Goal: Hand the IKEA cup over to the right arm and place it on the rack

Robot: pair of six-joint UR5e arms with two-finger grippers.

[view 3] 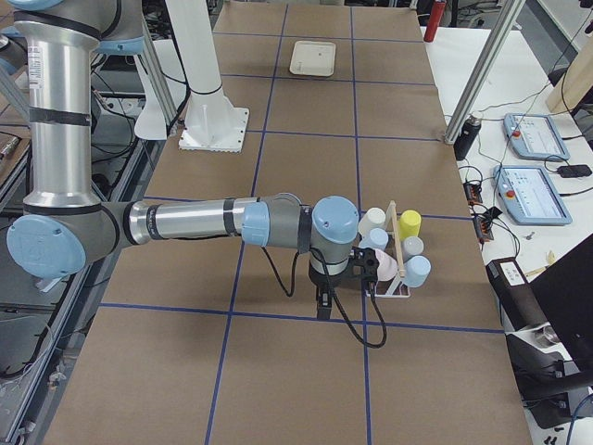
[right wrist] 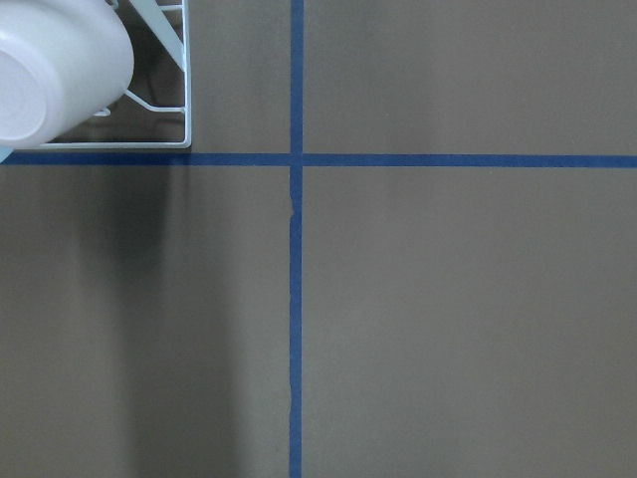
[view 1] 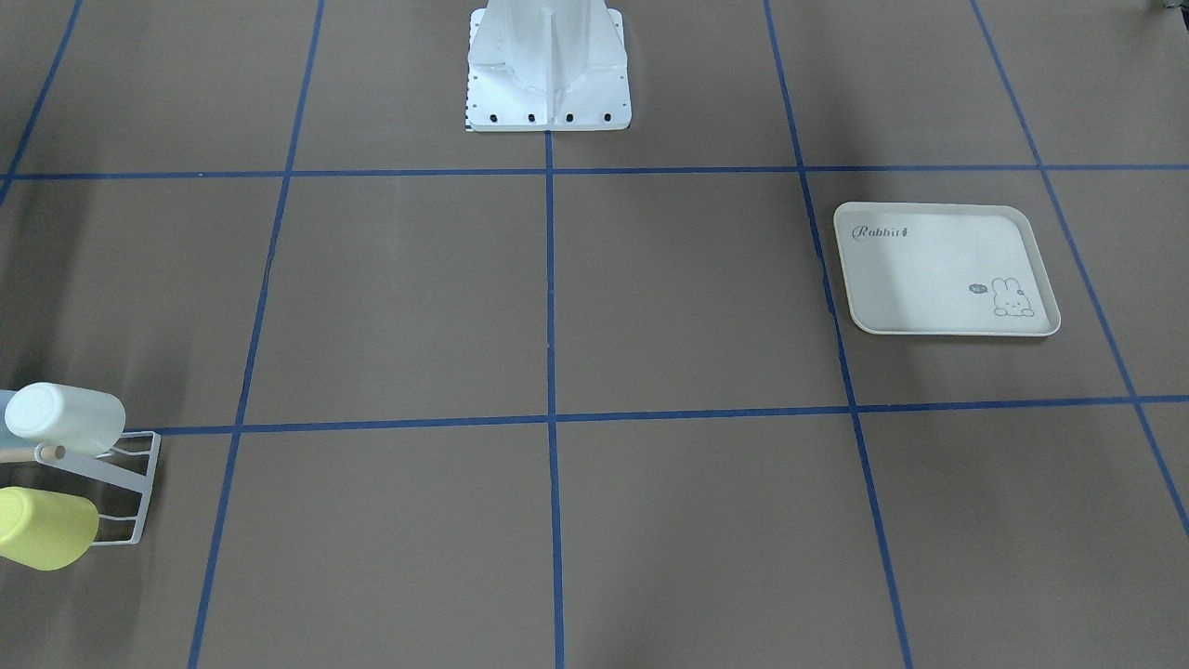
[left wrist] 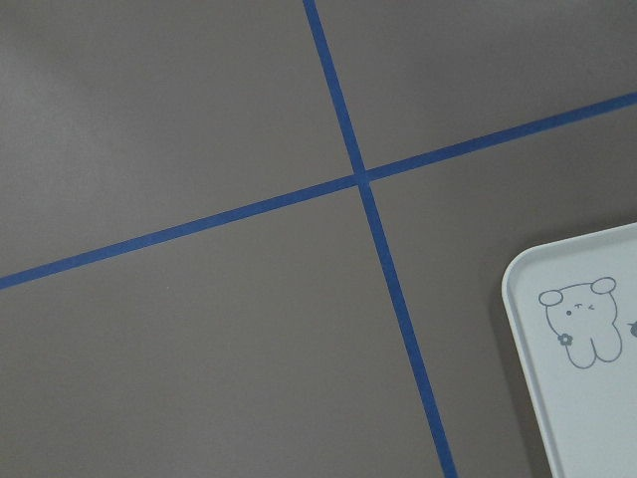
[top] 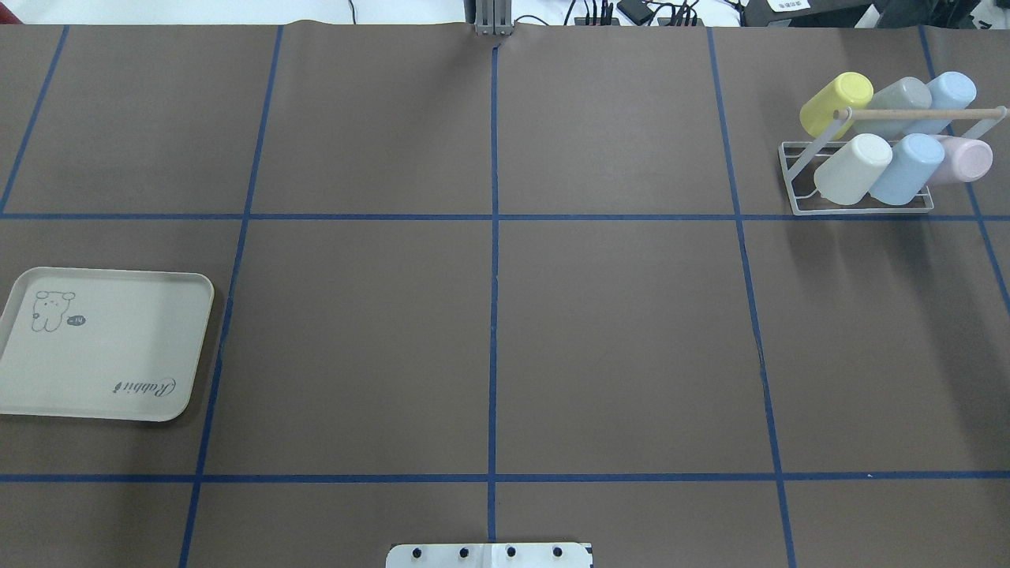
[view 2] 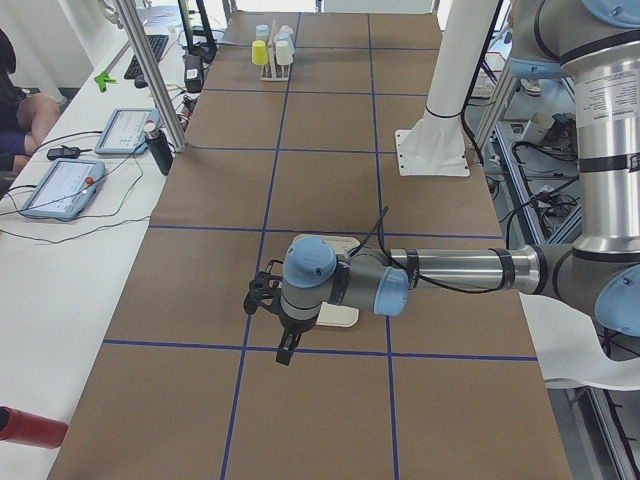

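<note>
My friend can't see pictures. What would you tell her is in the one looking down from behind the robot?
A white wire rack at the table's far right corner holds six tilted pastel cups: yellow, grey, light blue, white, blue and pink. A cream rabbit tray lies flat at the left edge. No robot arm is in this view.

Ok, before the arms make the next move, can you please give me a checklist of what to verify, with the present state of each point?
1. Cup waiting on the tray for the left gripper: not ok, the tray shows none.
2. Free prong on the rack: cannot tell; six cups sit on it.
3. Rack standing on its base: ok.
4. Left gripper open: cannot tell, side view only.
5. Right gripper open: cannot tell, side view only.
</note>
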